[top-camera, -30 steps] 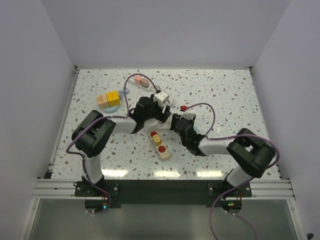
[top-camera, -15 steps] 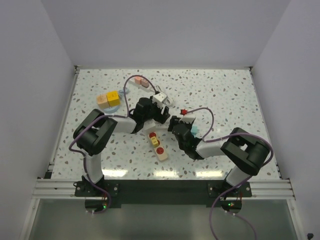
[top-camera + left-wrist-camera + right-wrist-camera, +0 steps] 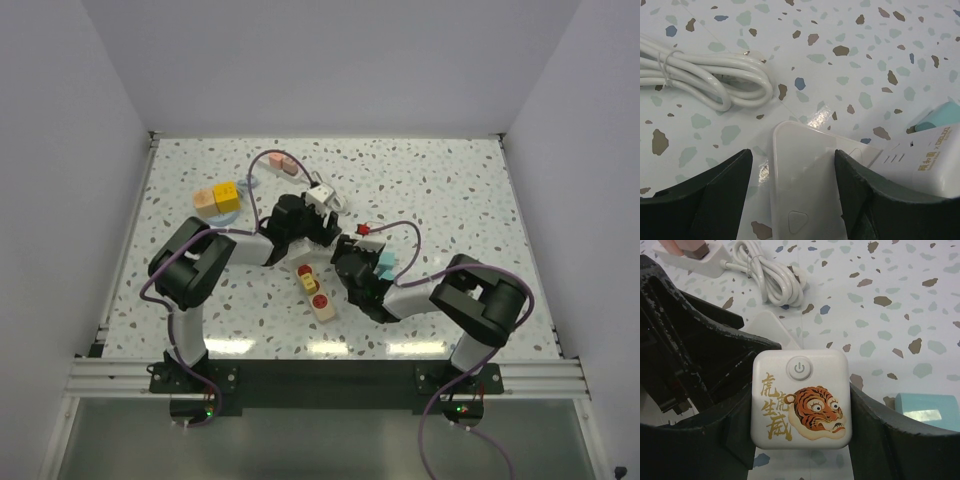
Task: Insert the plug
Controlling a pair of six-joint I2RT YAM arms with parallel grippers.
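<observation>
The speckled terrazzo worktop (image 3: 450, 180) is closed in by plain white walls on three sides, with a metal rail (image 3: 320, 375) along the near edge. Its far right half and right side are open room. Both arms crowd the middle.

The yellow and orange blocks (image 3: 217, 197) sit towards the far left, well apart from the grippers. A beige power strip (image 3: 316, 290) lies at an angle near the centre, just beside the right arm's wrist.

The right gripper (image 3: 800, 390) is clamped on the plug (image 3: 800, 405), a white square body with a power button and a tiger print, and a finger presses each side. It hangs over the worktop near the strip, with a teal block (image 3: 927, 412) just to its right. A coiled white cable (image 3: 770, 275) lies beyond it.

The left gripper (image 3: 792, 155) straddles a white rounded block (image 3: 805, 200) with its jaws apart. A sliver of worktop shows between the left finger (image 3: 720, 195) and the block, while the right finger sits at its edge.

From above, the plug is mostly hidden under the right wrist. In the left wrist view a white casing with printed lettering (image 3: 932, 162) is cut off at the right edge, and I cannot tell whether it joins the white block.
</observation>
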